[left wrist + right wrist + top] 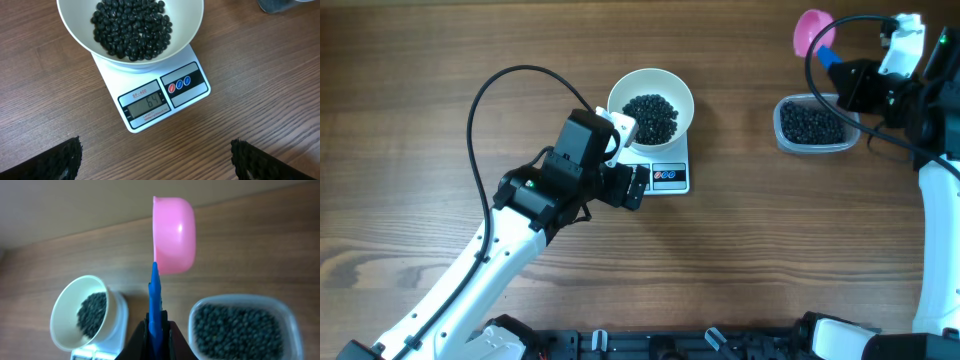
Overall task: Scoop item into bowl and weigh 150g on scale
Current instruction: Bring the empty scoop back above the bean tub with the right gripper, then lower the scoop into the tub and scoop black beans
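From overhead, the bowl (651, 105) sits on the scale (668, 177) near the middle of the worktop (440, 60), with a dark heap of beans (652, 117) inside it. The left hand (627, 158) hovers just beside the scale's front-left corner, its fingers spread wide and holding nothing. Well apart to the right stands a clear tub (813, 124) with more beans in it. The right hand (838, 68) is just past the tub's far right corner, clamped on the blue handle of a pink scoop (810, 30), whose cup lies beyond the tub.

The left wrist view looks down on the scale. The bowl covers its far half, and the beans fill the bottom of the bowl. The grey display reads 64, with a red button and two blue ones beside it. Two black fingertips (60, 160) show at the lower corners, far apart, with bare worktop between them.

In the right wrist view, the fingers are pressed together on the thin blue handle. The scoop stands edge-on above them, so I cannot tell what it holds. The bowl with beans is at lower left, on the scale. The tub is at lower right, blurred.
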Robot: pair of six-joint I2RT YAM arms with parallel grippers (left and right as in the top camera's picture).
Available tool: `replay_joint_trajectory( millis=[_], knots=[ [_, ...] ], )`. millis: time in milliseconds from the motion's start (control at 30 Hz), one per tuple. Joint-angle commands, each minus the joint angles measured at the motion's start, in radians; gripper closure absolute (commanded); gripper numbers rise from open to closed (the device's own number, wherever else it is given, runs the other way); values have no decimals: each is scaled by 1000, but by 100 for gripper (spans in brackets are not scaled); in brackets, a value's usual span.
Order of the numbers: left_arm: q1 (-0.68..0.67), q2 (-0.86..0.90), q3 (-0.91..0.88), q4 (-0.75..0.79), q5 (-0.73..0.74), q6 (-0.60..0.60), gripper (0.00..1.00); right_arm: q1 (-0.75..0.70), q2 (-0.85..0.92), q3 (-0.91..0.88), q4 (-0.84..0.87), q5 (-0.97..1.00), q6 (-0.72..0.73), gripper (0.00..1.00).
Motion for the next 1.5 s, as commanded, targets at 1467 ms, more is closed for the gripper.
replay_joint_trajectory(
  millis=[1467],
  knots=[
    [-2,3,-8,0,-13,-10,0,2,60,6,-293,342,-340,96]
  ],
)
